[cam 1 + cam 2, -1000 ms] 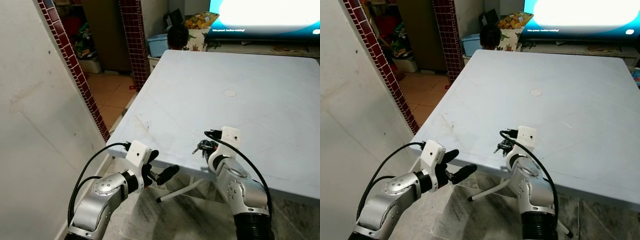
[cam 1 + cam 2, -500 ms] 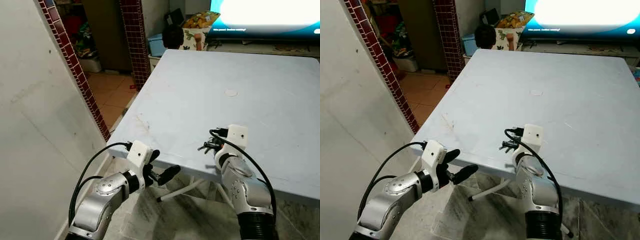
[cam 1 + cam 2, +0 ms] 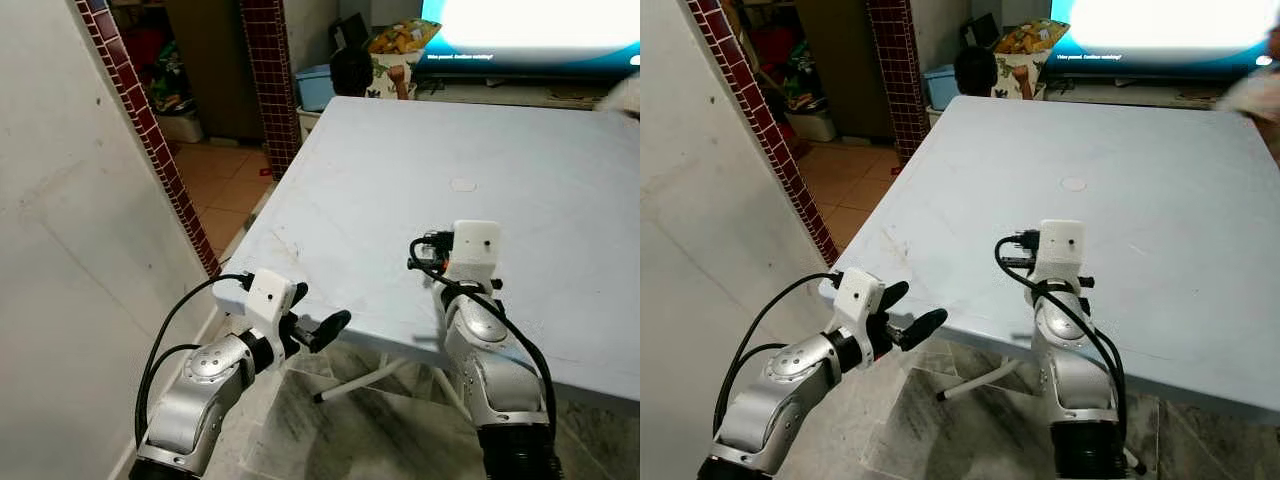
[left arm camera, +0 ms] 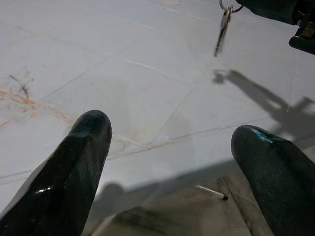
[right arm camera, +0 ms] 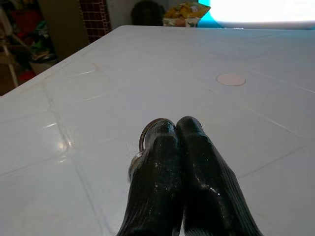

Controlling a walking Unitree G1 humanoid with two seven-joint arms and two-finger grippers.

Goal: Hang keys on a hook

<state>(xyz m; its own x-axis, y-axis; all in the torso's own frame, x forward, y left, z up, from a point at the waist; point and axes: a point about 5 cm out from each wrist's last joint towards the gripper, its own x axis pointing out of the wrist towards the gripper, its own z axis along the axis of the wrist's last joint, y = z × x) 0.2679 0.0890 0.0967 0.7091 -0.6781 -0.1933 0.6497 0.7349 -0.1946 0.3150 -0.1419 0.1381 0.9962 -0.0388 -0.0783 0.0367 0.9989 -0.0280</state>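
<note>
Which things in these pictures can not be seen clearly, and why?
- The keys: in the left wrist view the top edge cuts off the ring; in the right wrist view the shut right gripper covers all but a ring sliver.
- Person at the table's far corner: blurred and cropped in the right eye view.

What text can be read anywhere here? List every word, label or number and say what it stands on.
Screen behind the table: a line of small white text along its lower left edge, too blurred to read.
Snack bag beside the screen: a printed pattern, no legible words.
Nothing else bears readable text.
</note>
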